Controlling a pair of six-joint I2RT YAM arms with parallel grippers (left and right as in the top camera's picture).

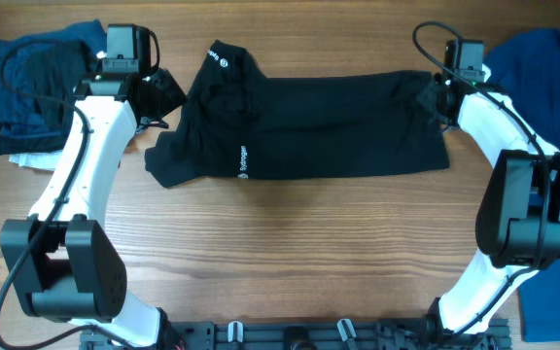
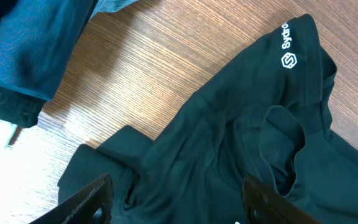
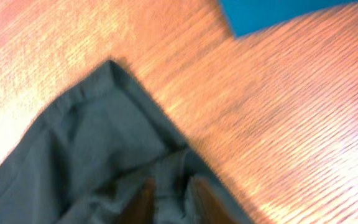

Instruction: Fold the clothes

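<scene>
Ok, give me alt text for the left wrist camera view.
A crumpled black T-shirt with a white logo lies on a wooden table, the left gripper open over it. A blue garment sits at top left.

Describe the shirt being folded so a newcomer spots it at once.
On the wooden table, look between the left arm and the right arm. The black T-shirt lies spread there in a wide band. Unlike the dark pile to its left and the blue shirt to its right, it bears white printed logos.
</scene>
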